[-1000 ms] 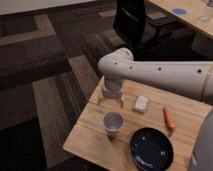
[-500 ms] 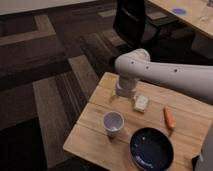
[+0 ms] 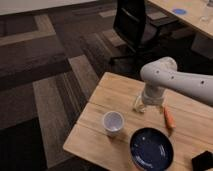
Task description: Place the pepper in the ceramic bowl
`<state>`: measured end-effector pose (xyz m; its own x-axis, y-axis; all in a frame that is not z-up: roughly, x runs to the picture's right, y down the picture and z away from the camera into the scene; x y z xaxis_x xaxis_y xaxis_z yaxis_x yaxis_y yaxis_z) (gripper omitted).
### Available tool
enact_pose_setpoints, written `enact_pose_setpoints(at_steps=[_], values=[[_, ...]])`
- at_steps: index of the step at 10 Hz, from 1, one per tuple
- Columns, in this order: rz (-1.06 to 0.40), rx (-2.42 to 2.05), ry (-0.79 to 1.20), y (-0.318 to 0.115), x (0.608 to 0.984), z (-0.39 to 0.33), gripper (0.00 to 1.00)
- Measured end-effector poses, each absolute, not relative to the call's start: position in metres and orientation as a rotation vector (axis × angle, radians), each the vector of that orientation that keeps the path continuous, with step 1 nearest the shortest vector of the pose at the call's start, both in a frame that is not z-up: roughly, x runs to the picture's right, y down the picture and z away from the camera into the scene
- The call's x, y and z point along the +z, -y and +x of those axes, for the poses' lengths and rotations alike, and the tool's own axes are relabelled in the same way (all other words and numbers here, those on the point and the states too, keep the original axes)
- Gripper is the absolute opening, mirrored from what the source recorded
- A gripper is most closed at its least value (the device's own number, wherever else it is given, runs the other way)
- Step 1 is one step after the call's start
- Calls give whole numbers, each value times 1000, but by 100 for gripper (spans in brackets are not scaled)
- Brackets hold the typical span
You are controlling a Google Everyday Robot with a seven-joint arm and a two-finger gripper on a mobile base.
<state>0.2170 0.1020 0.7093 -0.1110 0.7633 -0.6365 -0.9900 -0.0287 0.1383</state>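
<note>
The pepper (image 3: pixel 169 117) is a small orange-red tapered piece lying on the wooden table (image 3: pixel 105 100), just beyond the right rim of the ceramic bowl. The ceramic bowl (image 3: pixel 151 148) is a wide, shallow dark-blue dish near the table's front edge, with nothing in it. My gripper (image 3: pixel 141 106) hangs down from the white arm (image 3: pixel 170 80) over the table's middle, a short way left of the pepper and behind the bowl. It holds nothing that I can see.
A white cup (image 3: pixel 113 122) stands left of the bowl. A black object (image 3: pixel 203 161) lies at the front right of the table. A black office chair (image 3: pixel 134 25) stands behind the table. Another table (image 3: pixel 195 15) with a blue disc is at the far right.
The arm has swung to the right across the table, bringing the gripper from the back left area to just left of the pepper. The pale block is now partly hidden behind it.
</note>
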Motion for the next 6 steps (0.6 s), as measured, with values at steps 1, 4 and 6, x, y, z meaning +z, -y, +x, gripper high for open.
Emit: enact_pose_setpoints(at_steps=[1,4,6], values=[[-455,1573,-649,-102,709,217,65],[-457,1570,-647,-101,710,214,65],[-434,1555,-670,-105,712,232,65]])
